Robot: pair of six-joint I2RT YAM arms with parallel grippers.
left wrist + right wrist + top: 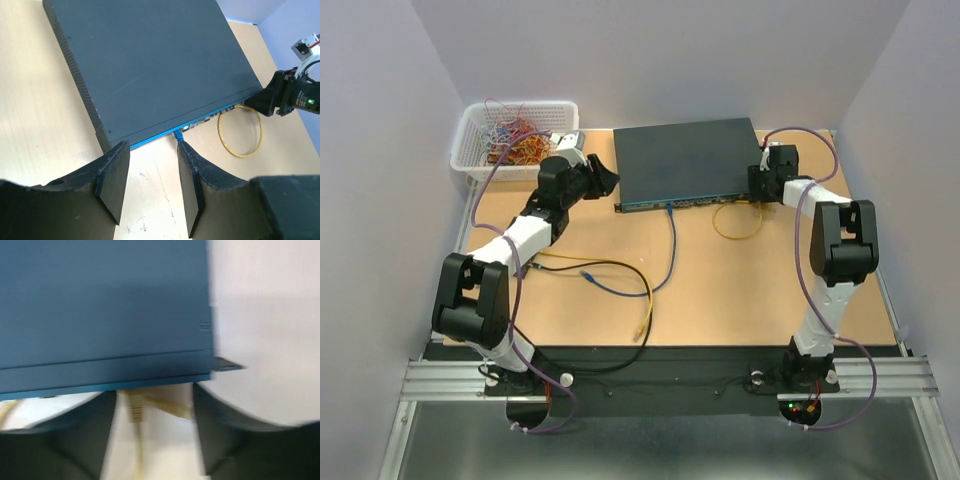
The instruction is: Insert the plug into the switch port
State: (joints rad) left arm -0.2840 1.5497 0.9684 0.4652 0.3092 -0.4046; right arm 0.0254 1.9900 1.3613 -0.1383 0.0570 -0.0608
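right gripper (155,402) spread around the pale yellow plug (135,409) at the switch (100,305); left gripper (152,160) spread, empty.

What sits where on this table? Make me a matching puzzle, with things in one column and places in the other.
Things:
1. white basket
2. blue cable
3. yellow cable loop
4. left gripper

Places:
A. plugged into the front of the switch
B. far left corner of the table
C. at the switch's left end, open and empty
D. lying near the right gripper

Pairs: 1-B, 2-A, 3-D, 4-C
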